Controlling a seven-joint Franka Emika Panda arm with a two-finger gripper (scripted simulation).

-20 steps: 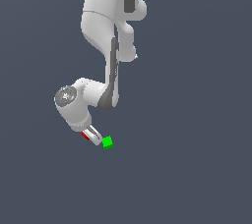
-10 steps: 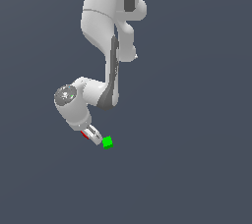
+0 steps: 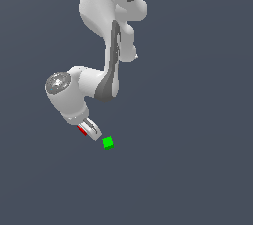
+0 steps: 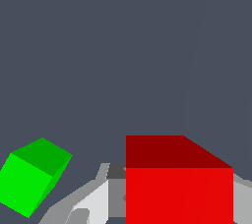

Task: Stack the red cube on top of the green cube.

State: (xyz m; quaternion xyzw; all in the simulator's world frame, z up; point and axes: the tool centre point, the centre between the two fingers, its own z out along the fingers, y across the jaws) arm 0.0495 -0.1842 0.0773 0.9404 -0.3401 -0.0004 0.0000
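Exterior view | gripper (image 3: 89, 131) around red cube (image 3: 82, 131) | green cube (image 3: 107, 143) beside

All around there is only one flat, plain floor (image 3: 197, 169) of dull slate blue-grey, filling both views edge to edge. It carries no seams, marks or texture. The light is soft and even, without any bright patch, and no wall, window or furniture shows anywhere in either view.
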